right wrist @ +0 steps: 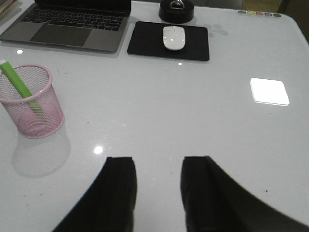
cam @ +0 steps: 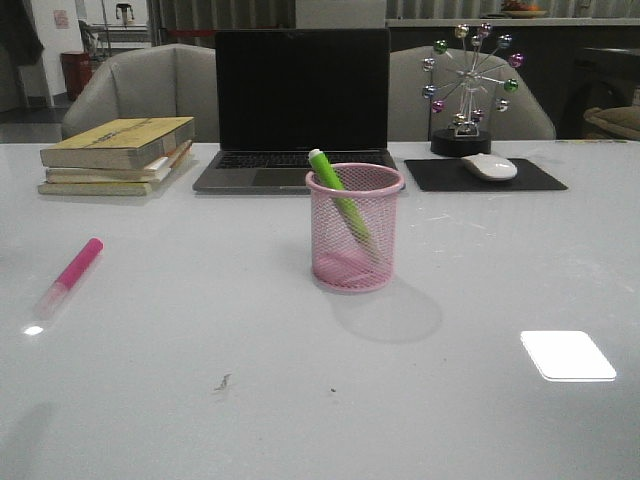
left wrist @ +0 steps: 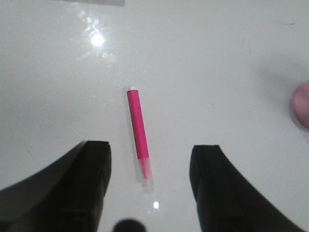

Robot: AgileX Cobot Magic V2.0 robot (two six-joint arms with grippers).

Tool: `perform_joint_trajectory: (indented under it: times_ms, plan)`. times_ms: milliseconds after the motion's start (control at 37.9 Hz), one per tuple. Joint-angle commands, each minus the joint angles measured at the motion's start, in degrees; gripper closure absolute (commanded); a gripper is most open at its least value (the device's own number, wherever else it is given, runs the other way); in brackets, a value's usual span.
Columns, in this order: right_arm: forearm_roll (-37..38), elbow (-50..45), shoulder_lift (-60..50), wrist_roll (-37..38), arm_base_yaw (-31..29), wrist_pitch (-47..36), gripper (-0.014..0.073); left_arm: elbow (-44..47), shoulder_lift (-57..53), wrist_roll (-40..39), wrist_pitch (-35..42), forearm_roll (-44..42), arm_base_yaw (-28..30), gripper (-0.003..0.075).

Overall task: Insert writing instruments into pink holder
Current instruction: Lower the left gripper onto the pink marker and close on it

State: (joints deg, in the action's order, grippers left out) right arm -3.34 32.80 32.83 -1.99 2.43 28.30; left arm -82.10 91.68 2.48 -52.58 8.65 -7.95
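Leaning against the rim of the round pink wire-mesh holder (cam: 354, 228) at mid-table, the bright green highlighter marker (cam: 338, 197) tilts up toward the laptop (cam: 300, 110); no writing is legible anywhere. Above the glossy white table (cam: 200, 400), the left gripper (left wrist: 150, 186) hangs with jaws wide apart, empty, still high and short of the hot pink highlighter marker (left wrist: 139, 137), which lies flat at the table's left, its clear cap toward the fingers. Empty too, the right gripper (right wrist: 158, 188) hovers with jaws parted over bare table.

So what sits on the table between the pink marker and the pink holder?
Nothing: in the front view the stretch of white table between the pink marker and the pink holder is bare, apart from glare spots.
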Motion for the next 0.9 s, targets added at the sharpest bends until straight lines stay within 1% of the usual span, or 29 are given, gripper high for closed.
perform_joint_trajectory:
  times_ms: [0,105,369,607,870]
  plan:
    - [0.6,1.5,-0.1,-0.5,-0.3,-3.3,0.0228,-5.9,3.3,0.1,-1.4,0.8,-0.4,0.0285]
    - [0.6,1.5,-0.1,-0.5,-0.3,-1.8,0.0228,-8.6,8.5,0.1,-2.6,0.8,-0.4,0.0285]
    - [0.6,1.5,-0.1,-0.5,-0.3,0.0,0.0228,-8.9,16.3,0.1,-1.6,0.8,-0.4,0.0285]
    - [0.6,1.5,-0.1,-0.5,-0.3,0.0,0.0228,-8.9,20.0,0.1,4.2,0.8,-0.4,0.0285]
    - [0.6,1.5,-0.1,-0.5,-0.3,1.2,0.0228,-8.9,22.2,0.1,8.6,0.7,-0.4,0.0285]
